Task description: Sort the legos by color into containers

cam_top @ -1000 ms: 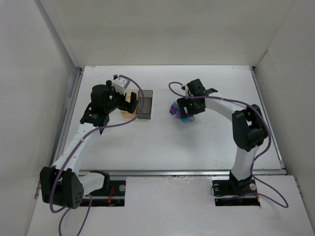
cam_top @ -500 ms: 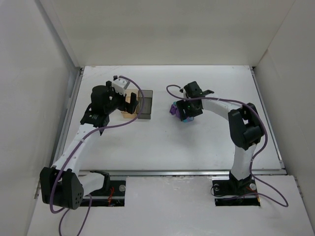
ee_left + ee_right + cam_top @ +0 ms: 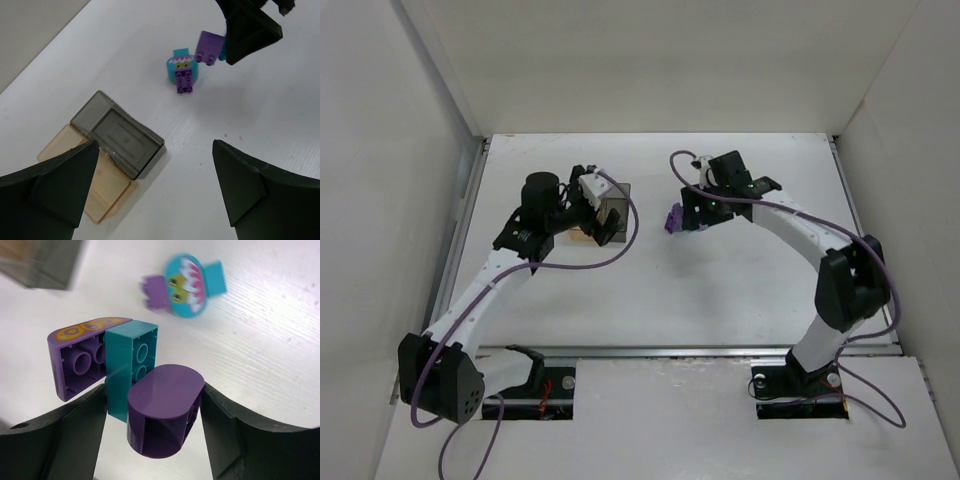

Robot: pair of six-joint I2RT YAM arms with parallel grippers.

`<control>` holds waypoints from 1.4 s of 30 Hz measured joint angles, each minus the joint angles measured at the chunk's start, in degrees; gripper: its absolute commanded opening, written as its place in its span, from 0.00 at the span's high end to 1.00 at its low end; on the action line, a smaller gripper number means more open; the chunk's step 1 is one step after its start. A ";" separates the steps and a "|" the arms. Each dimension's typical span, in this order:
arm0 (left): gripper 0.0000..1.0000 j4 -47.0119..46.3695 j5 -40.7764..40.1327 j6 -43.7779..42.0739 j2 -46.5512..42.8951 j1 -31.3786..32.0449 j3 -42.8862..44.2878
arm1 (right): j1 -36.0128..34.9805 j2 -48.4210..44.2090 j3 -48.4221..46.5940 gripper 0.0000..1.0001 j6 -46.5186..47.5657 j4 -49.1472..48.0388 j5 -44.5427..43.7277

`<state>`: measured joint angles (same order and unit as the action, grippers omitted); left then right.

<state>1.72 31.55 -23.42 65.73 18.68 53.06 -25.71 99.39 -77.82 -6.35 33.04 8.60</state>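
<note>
My right gripper (image 3: 159,432) is shut on a joined clump of legos: a purple oval brick (image 3: 165,410), a teal brick (image 3: 131,367) and a purple arched piece (image 3: 82,362). In the top view it (image 3: 692,212) holds the clump (image 3: 673,218) mid-table. A round teal lego with a face (image 3: 187,285) and a small purple brick (image 3: 156,291) lie on the table beneath. My left gripper (image 3: 155,187) is open and empty, hovering over the grey container (image 3: 120,135) and the amber container (image 3: 82,185). The held clump also shows in the left wrist view (image 3: 209,47).
White walls enclose the table on the left, back and right. In the top view the left gripper (image 3: 598,215) covers most of the containers (image 3: 618,200). A metal rail runs along the near edge.
My left gripper has swung right, over the containers. My right gripper has shifted a little toward the back with the clump; the teal piece seen below it earlier is hidden now.
</note>
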 measured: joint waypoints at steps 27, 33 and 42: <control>0.36 -9.40 8.83 -0.57 9.25 9.27 7.10 | -6.32 -10.40 -1.42 1.00 -8.04 -7.32 16.55; 0.57 -9.33 7.63 0.42 9.33 9.77 7.32 | -6.23 -10.43 -1.40 1.00 -7.78 -8.11 15.58; 1.00 -8.96 6.95 0.70 9.49 9.70 7.48 | -6.23 -10.51 -1.25 1.00 -7.37 -8.66 15.19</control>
<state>-7.25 38.50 -22.72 75.22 28.38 60.53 -31.94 88.88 -79.07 -13.72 24.38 23.79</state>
